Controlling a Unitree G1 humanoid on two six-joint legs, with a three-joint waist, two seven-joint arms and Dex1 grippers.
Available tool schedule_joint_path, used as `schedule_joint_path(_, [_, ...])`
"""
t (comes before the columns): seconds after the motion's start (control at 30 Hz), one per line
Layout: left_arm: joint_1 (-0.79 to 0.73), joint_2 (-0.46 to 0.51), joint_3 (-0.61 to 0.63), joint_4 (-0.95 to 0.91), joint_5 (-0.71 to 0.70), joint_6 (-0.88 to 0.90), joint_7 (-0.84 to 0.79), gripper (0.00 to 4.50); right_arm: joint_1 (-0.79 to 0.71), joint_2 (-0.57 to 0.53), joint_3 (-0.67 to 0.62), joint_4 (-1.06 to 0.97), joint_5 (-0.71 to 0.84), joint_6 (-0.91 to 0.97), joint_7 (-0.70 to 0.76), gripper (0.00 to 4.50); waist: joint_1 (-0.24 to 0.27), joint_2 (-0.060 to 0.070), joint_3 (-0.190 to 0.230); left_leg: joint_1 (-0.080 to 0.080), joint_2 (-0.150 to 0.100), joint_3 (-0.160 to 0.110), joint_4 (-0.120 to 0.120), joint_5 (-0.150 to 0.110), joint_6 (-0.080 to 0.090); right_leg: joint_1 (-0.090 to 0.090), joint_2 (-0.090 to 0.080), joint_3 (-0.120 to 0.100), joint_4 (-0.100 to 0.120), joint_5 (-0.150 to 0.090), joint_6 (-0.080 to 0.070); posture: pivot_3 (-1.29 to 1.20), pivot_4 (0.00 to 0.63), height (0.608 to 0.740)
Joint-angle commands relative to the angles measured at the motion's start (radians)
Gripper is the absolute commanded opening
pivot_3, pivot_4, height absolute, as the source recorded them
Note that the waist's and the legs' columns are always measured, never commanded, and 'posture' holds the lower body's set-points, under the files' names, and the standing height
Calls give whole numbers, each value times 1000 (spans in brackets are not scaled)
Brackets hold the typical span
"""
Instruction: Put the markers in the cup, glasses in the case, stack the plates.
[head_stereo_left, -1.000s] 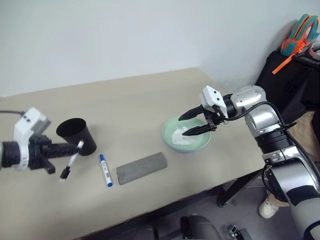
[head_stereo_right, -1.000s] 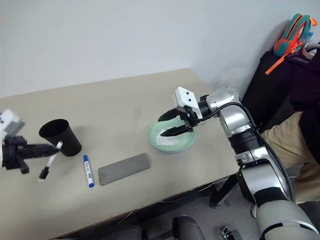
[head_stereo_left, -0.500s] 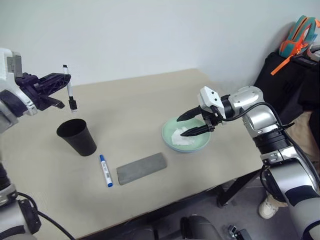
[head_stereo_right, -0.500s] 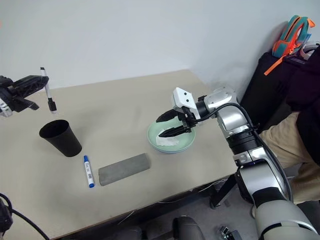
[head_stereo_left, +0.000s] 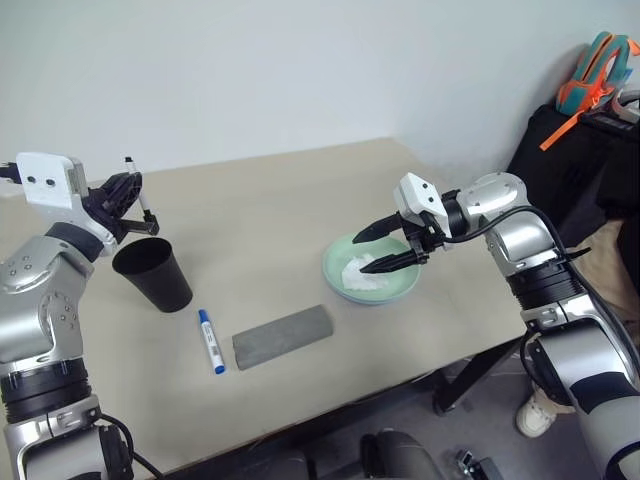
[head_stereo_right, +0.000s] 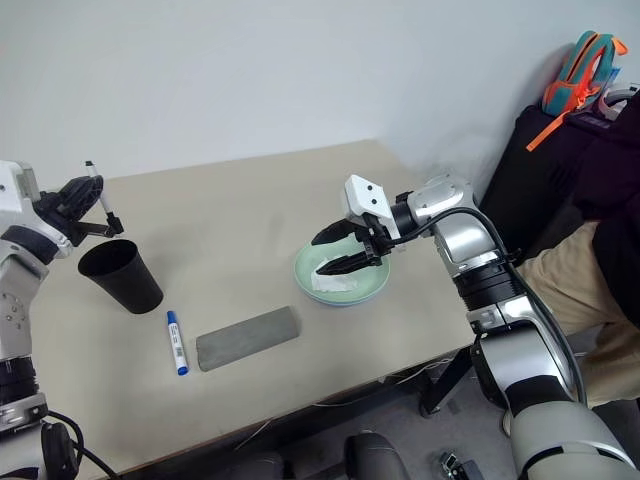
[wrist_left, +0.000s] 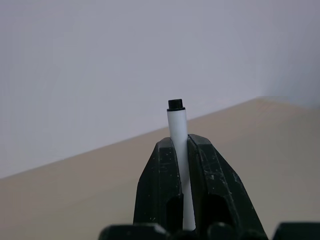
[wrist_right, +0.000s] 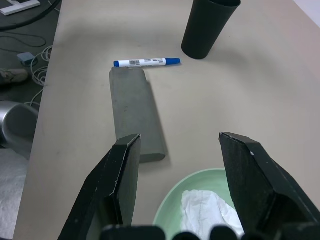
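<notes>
Left tool (head_stereo_left: 128, 192) clamping the black-capped marker (head_stereo_left: 141, 204) near upright, hanging just above the black cup (head_stereo_left: 153, 273) standing at the table's (head_stereo_left: 260, 210) left side; right tool (head_stereo_left: 385, 247) gaping unclenched, gripping nothing, hovering over the mint green plate (head_stereo_left: 371, 271) holding a crumpled white tissue (head_stereo_left: 363, 271); blue-capped marker (head_stereo_left: 210, 340) lying between cup and grey case (head_stereo_left: 283, 335), beside the case's end.

On the table (head_stereo_left: 260, 215), the cup (head_stereo_left: 153, 273) stands at 9 o'clock, the marker (head_stereo_left: 211, 341) and case (head_stereo_left: 283, 336) lie toward 6 o'clock, and the plate (head_stereo_left: 400, 288), with tissue (head_stereo_left: 362, 273) in it, sits at 3 o'clock.
</notes>
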Motion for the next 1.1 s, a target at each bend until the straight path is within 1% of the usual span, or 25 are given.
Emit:
schedule_joint_path(0.03, [12,-11,22,-31,15,-63,30,18,-10,-10,-23,-35,13,2,-5,2721,0,0,0,0,0,0,0,0,0,0,0,0,0,0,0,0,0,738])
schedule_joint_path(0.47, [118,-68,1,-36,54,-216,52,18,-12,-10,-26,-39,16,4,-4,2721,0,0,0,0,0,0,1,0,0,0,0,-1,0,0,0,0,0,738])
schedule_joint_path(0.7, [154,-77,0,-42,40,-221,41,18,-12,-11,-26,-40,16,2,-3,2721,0,0,0,0,0,0,1,0,0,0,0,-1,0,0,0,0,0,738])
schedule_joint_path(0.83, [159,-70,8,-40,21,-199,32,1125,-12,-10,-26,-39,15,-1,-5,2721,0,0,0,0,0,0,1,0,0,0,0,-1,0,0,0,0,0,738])
schedule_joint_path(1.0, [161,-55,7,-56,3,-161,15,2802,-12,-7,-25,-37,15,-3,-5,2721,0,0,0,0,0,0,1,0,0,0,0,-1,0,0,0,0,0,738])
schedule_joint_path(1.1, [159,-24,-14,-92,4,-99,-6,3881,-13,-7,-25,-34,13,-6,-5,2721,0,0,0,0,1,-1,1,0,0,0,0,-1,-1,0,0,0,0,738])
